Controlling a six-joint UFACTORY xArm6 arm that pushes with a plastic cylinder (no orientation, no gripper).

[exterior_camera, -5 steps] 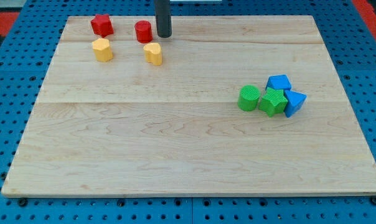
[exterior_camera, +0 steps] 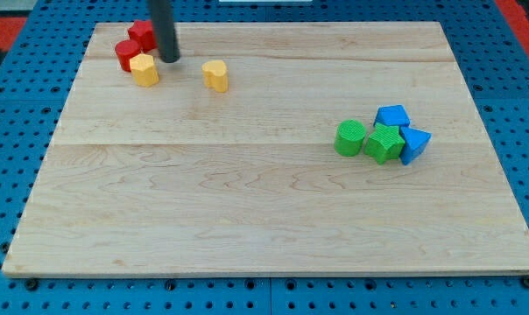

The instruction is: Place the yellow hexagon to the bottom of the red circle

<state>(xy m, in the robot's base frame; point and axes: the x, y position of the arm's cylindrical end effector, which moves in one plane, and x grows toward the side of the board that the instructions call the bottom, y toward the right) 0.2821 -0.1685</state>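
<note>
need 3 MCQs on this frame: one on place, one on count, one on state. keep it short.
1. Where is my tip?
A. just right of the yellow hexagon
B. beside the green blocks
C. at the view's bottom edge

2. How many blue blocks are on the board?
A. one
B. two
C. three

3. The red circle and the yellow hexagon are:
A. far apart
B. stacked
C. touching or nearly so

Key: 1 A, the rod ends close by the hexagon's upper right. 2 B, a blue block and another blue block sit at the view's right. 3 C, no clear gap shows between them.
</note>
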